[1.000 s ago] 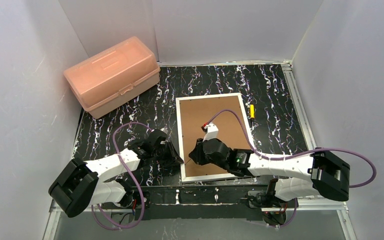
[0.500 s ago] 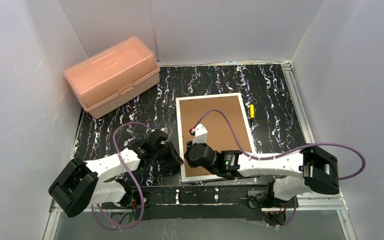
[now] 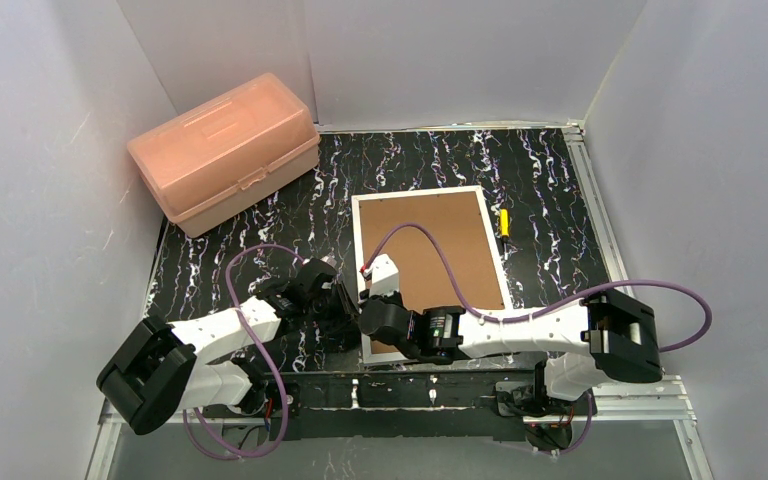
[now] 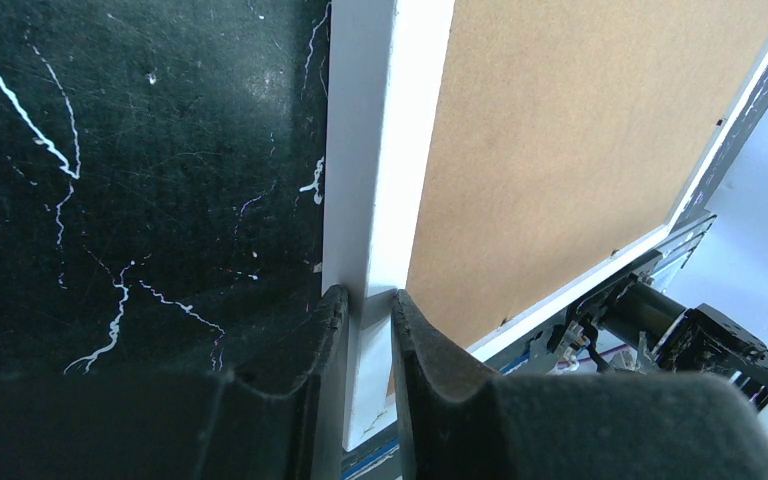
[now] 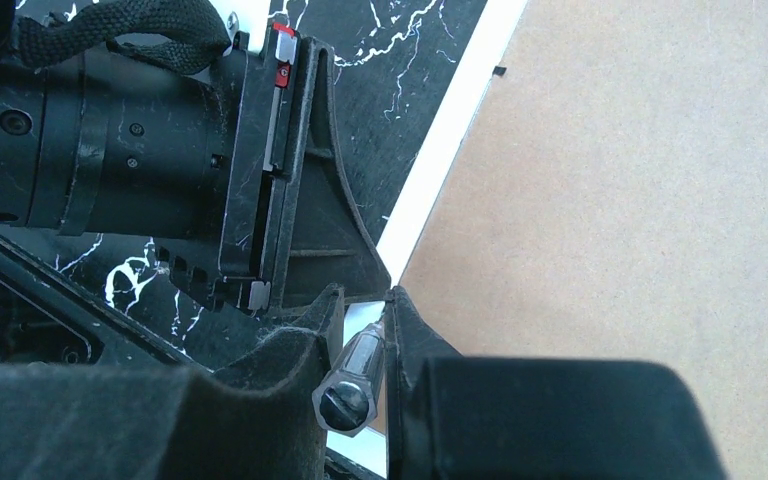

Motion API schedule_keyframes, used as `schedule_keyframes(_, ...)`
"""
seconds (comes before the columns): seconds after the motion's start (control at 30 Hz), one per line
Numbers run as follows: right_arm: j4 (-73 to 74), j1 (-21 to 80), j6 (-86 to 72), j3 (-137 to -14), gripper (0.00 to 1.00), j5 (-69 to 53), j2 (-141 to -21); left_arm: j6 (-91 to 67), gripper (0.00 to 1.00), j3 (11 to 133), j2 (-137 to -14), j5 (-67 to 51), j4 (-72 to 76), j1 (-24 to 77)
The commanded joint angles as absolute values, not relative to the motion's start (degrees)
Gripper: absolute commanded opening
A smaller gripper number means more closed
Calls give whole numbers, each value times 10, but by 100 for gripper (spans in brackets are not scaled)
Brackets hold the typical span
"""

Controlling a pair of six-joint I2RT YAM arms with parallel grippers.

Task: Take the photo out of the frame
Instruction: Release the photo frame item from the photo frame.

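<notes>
The frame [image 3: 430, 245] lies face down on the black marbled table, brown back up inside a thin white border. The photo is hidden beneath that backing. My left gripper [image 4: 368, 298] is shut on the frame's white left rail [image 4: 380, 150] close to the near-left corner, one finger on each side of the rail. My right gripper [image 5: 365, 300] is shut on a small clear-handled tool [image 5: 353, 380] with a slotted hex end. Its tip points down at the frame's left border. One left-gripper finger [image 5: 325, 230] stands just beyond it. In the top view the two grippers meet at that rail [image 3: 361, 300].
A pink plastic box [image 3: 222, 150] sits at the back left against the wall. A small yellow object [image 3: 504, 222] lies beside the frame's right edge. White walls close in three sides. Purple cables loop over both arms.
My right gripper has shifted slightly and turned at the frame's left border, beside my left gripper. The left arm and the frame have not moved.
</notes>
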State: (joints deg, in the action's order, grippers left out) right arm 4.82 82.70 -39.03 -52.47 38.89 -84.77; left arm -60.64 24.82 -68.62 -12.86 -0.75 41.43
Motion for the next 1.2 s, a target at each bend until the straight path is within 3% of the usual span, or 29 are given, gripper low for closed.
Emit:
schedule_keyframes(0.0, -120, 870, -500, -561, 1, 229, -870, -622, 0, 245, -706, -162, 24, 446)
schedule_keyframes(0.27, -94, 870, -495, -545, 1, 269, -833, -617, 0, 246, -703, -157, 16, 447)
schedule_keyframes(0.53, -53, 839, -482, -461, 1, 322, -712, -597, 0, 252, -679, -132, -43, 446)
schedule_keyframes(0.83, -70, 662, -471, -354, 1, 169, -588, -574, 0, 269, -663, -107, -99, 444)
schedule_keyframes(1.0, -42, 575, -432, -348, 1, 95, -570, -559, 0, 281, -623, -81, -151, 437)
schedule_keyframes(1.17, -104, 481, -432, -319, 1, -40, -593, -540, 0, 300, -596, -65, -190, 428)
